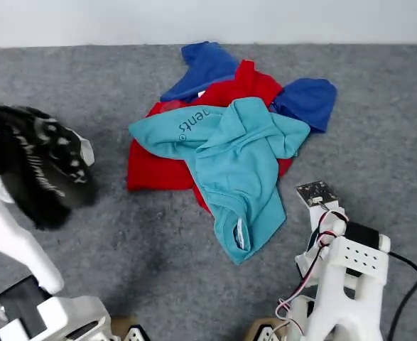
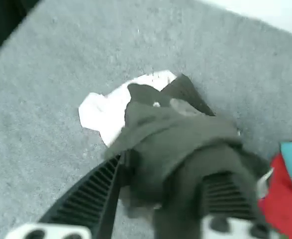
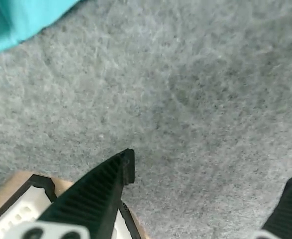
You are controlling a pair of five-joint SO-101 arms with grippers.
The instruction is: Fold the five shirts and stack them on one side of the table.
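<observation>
Black shirt [image 2: 185, 139] bunches between the fingers of the left gripper [image 2: 170, 172], which are opening; soft and limp, it sags below them, a white patch [image 2: 103, 112] beyond possibly its print. Right gripper [image 3: 213, 172] fingers gape over bare grey felt [image 3: 195, 84], teal shirt [image 3: 21, 20] ahead of their tips. Light, floppy cloth, probably best pinched at a hem or shoulder seam, not mid-fold

The blurred black shirt [image 2: 185, 144] seemingly hides the tips of the left claw [image 2: 165, 172].

White arms [image 1: 350, 270] with black ribbed jaws, thin cables [image 1: 309, 273].
</observation>
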